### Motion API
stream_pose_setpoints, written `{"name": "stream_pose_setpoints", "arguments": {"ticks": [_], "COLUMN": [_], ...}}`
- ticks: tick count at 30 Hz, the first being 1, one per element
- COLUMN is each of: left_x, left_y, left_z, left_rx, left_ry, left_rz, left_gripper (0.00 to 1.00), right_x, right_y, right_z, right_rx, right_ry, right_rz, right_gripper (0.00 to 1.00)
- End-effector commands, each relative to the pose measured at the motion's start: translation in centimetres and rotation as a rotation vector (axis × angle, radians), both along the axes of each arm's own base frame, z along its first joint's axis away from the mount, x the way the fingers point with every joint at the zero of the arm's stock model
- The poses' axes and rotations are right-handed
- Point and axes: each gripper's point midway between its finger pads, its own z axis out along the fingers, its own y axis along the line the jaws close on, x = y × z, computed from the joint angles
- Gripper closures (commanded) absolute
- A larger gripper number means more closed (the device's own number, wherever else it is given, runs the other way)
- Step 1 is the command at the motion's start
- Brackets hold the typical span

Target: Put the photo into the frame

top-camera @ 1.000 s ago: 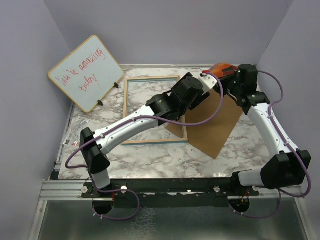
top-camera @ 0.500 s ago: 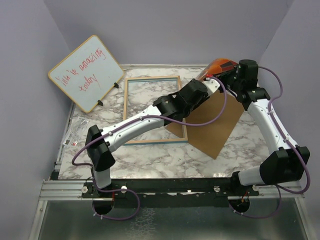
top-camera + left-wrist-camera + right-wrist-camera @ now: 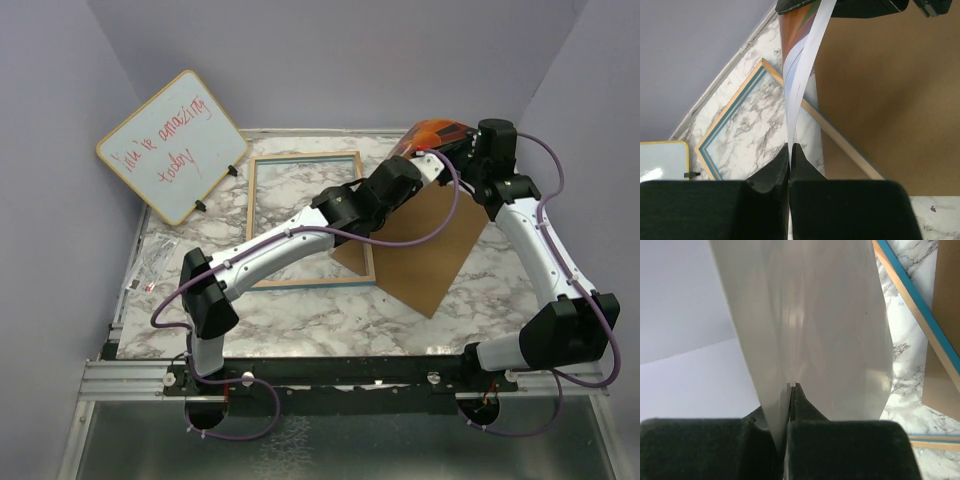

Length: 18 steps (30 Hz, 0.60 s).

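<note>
The photo (image 3: 432, 133) hangs in the air over the table's back right, its orange print facing up in the top view. My right gripper (image 3: 791, 386) is shut on its pale reverse (image 3: 815, 315). In the left wrist view the photo (image 3: 801, 75) runs edge-on as a curved white strip. My left gripper (image 3: 790, 148) is shut on its near end, while the right gripper (image 3: 865, 6) holds the far end. The frame (image 3: 250, 225) lies flat on the marble, pale wood back up, and a blue edge (image 3: 920, 305) shows in the right wrist view. It is below and to the left of the photo.
A brown backing board (image 3: 430, 250) lies on the frame's right side, under both grippers. A whiteboard (image 3: 172, 145) with red handwriting leans at the back left. Purple walls close in the table on three sides.
My left gripper has shut on the photo's free edge. The right gripper keeps its hold and has lifted the photo slightly.
</note>
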Motion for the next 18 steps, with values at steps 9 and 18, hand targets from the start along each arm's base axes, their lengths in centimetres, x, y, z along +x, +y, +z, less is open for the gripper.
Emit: {"name": "stream_pose_setpoints", "arguments": {"ticks": [9,18], "left_x": [-0.1,4.3], "left_y": [0.9,4.5], "left_z": [0.3,0.8], "left_rx": [-0.066,-0.341], "left_ry": [0.093,0.317], "left_rz": [-0.011,-0.017], "left_gripper": [1.00,1.00], "right_x": [0.5,0.6], "right_y": [0.3,-0.7], "right_z": [3.2,8.0], "right_rx": [-0.054,-0.147], "right_ry": [-0.116,-0.296], "right_rz": [0.032,0.011], "right_gripper": [0.41,0.25]}}
